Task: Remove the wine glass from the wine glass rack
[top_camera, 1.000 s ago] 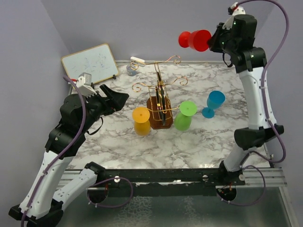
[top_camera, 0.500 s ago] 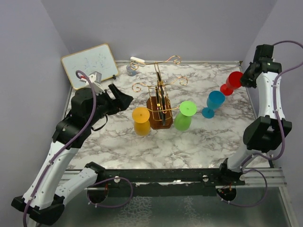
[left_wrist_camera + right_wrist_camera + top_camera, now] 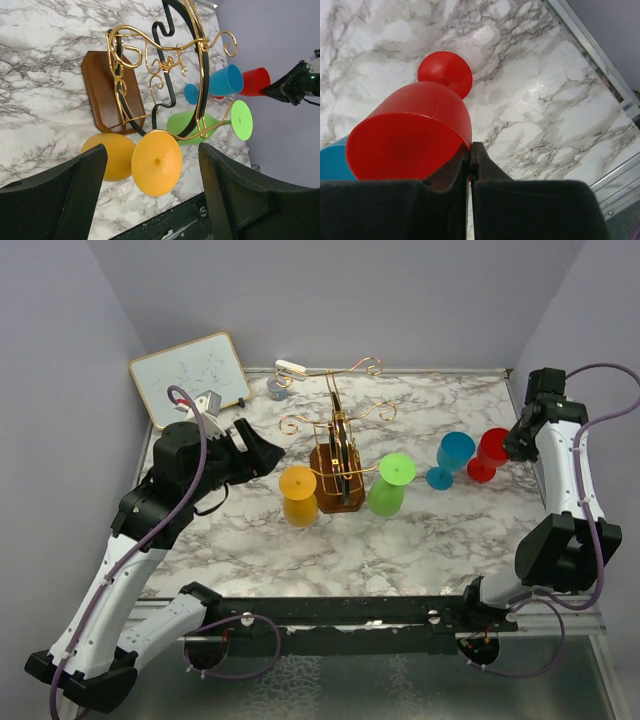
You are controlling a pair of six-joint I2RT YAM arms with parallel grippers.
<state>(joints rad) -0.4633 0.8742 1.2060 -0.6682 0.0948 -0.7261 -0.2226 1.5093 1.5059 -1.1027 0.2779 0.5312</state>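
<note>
- The wine glass rack [image 3: 107,92] stands on its wooden block about the middle of the counter [image 3: 300,550]. Its gold scroll arms reach out at several heights.
- Two glasses hang on it upside down, each with its foot caught on a low wire arm and its bowl below. The orange wine glass [image 3: 150,165] is on the left side of the block and the green wine glass [image 3: 386,495] on the right. Hung this way, each probably has to slide outward along its arm before it comes free.
- The right fingers [image 3: 487,172] are together, clamped on the rim wall of the red wine glass [image 3: 415,125]. This glass is off the rack and low beside the counter's right edge.
- The red glass leans with its foot down toward the marble, but I cannot tell whether the foot touches. A pinch at the rim suits setting it down foot first.
- The blue wine glass [image 3: 455,452] stands on the counter just beside the red one, on the rack side. It crowds that spot, so a careless release could knock the two together.
- The left fingers [image 3: 55,200] are apart and hold nothing. They are raised over the left side of the counter and pointed at the orange glass, which the wrist view frames between them. This looks like lining up for that glass.
- The curled wire ends around the orange foot are what could snag there.
- A whiteboard [image 3: 190,375] leans at the far left corner, well apart from both arms.
</note>
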